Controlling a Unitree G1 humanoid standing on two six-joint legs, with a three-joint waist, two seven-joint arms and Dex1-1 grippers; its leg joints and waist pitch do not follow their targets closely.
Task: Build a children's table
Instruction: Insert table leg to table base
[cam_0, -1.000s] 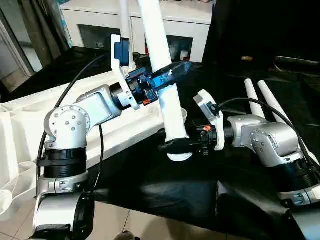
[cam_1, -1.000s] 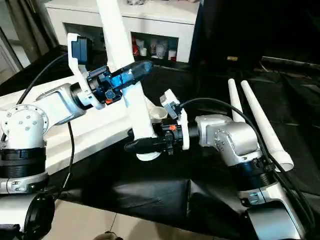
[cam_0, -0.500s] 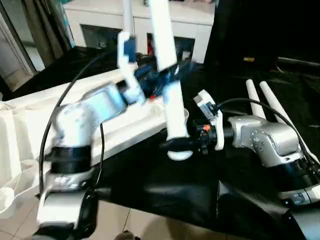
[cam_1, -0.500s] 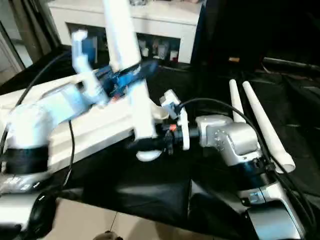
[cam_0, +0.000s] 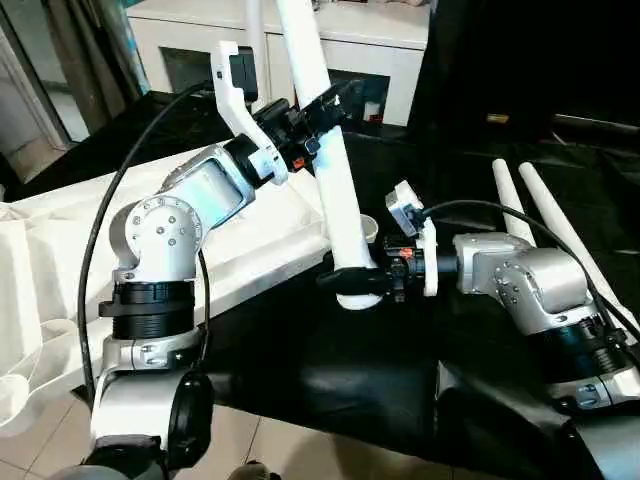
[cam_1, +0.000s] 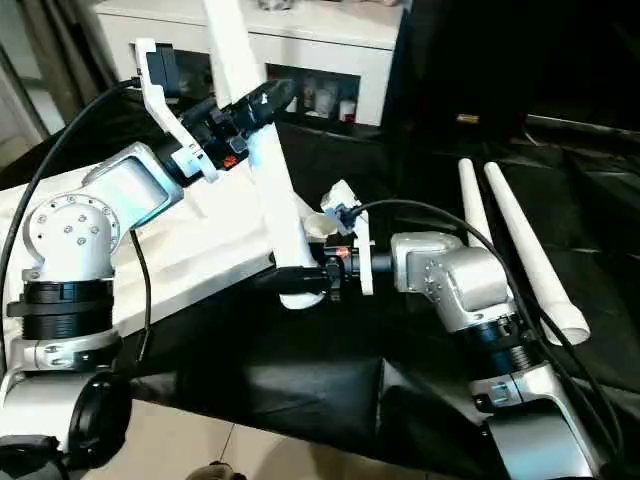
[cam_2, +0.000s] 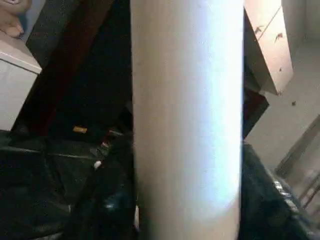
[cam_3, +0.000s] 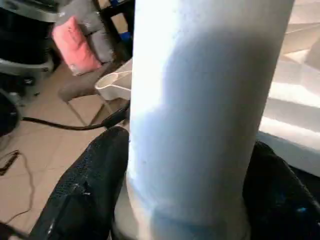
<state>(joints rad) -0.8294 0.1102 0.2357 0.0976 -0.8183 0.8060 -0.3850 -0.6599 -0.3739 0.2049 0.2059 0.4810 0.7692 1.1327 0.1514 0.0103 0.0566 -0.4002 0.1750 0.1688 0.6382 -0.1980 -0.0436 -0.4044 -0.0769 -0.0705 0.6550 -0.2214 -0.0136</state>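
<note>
Table leg (cam_0: 335, 190), a long white tube, stands nearly upright between my two grippers, tilted a little away from me. My left gripper (cam_0: 318, 112) clasps it high up, black fingers partly closed around the tube. My right gripper (cam_0: 352, 281) clamps its bottom end, just beside the corner socket (cam_0: 367, 228) of the white tabletop (cam_0: 250, 240), which lies upside down on the black cloth (cam_0: 330, 370). Two spare legs (cam_0: 540, 215) lie close together to my right. Risk: if my upper and lower grips disagree, the tube could twist, slip, and miss the socket, or lever the tabletop sideways.
</note>
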